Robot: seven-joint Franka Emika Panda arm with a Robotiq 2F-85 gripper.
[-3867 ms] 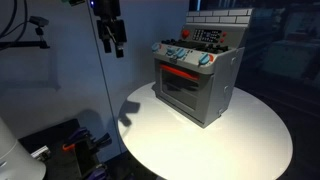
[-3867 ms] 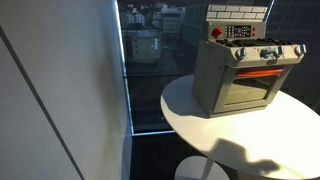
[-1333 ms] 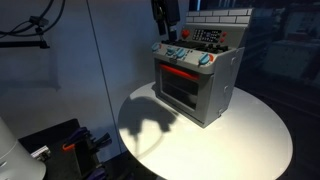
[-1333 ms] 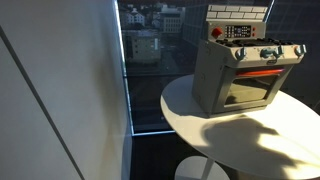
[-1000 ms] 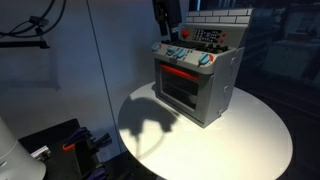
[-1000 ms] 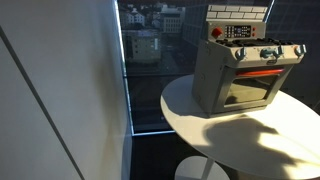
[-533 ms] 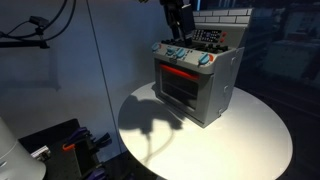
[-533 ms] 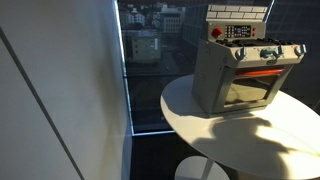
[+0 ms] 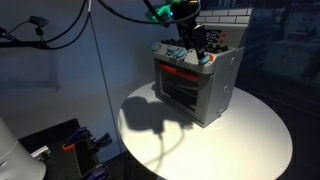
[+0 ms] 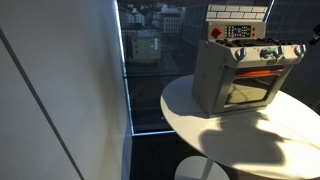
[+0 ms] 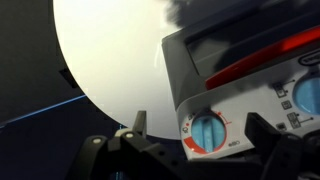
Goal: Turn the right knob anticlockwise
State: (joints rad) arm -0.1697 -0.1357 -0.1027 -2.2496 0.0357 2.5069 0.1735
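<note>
The grey toy oven [image 9: 195, 90] stands on the round white table [image 9: 250, 140]. Its right knob [image 11: 208, 131], pale teal with a red arc round it, sits at the end of the knob row by the oven's corner. It also shows in both exterior views [image 9: 207, 61] [image 10: 297, 50]. My gripper [image 11: 200, 125] is open, with one dark finger on each side of this knob and a gap on both sides. In an exterior view the gripper [image 9: 197, 48] hangs over the knob row. Only the gripper's tip shows in the exterior view by the window.
Further teal knobs [image 9: 172, 50] sit along the row, one at the wrist view's right edge [image 11: 310, 95]. The oven's back panel [image 10: 238, 22] rises behind the knobs. A glass wall [image 10: 150, 60] stands beside the table [image 10: 240, 140]. Cables hang in the air, and gear [image 9: 60, 150] lies low down.
The arm has swung from the left of the oven over to it and come down. The gripper now sits at the knob row instead of to the left of the oven.
</note>
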